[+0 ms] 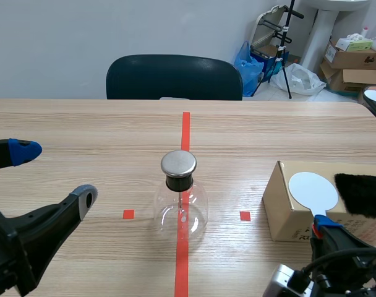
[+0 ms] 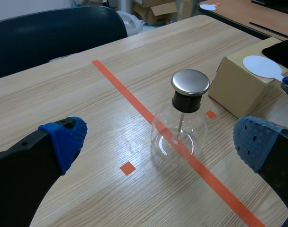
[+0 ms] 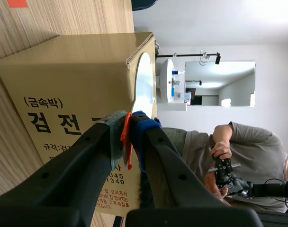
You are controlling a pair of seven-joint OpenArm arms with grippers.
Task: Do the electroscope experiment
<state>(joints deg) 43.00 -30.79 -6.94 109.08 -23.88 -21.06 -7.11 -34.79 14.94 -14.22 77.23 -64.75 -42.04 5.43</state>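
Its wrist view and the scene view show our right pincer gripping, seemingly, the paddle handle; the flask stands before our wide left pincer

Around flask: bare table on every side of the electroscope flask; nothing touches it.
Left side: open wood between the flask and the left gripper, whose fingers stand wide apart.
Right side: cardboard box near the flask, with a bare gap between.
Box top: taken up by the white disc paddle and black fur cloth; the right gripper pinches the paddle's handle.
Far side: chair behind the table edge.
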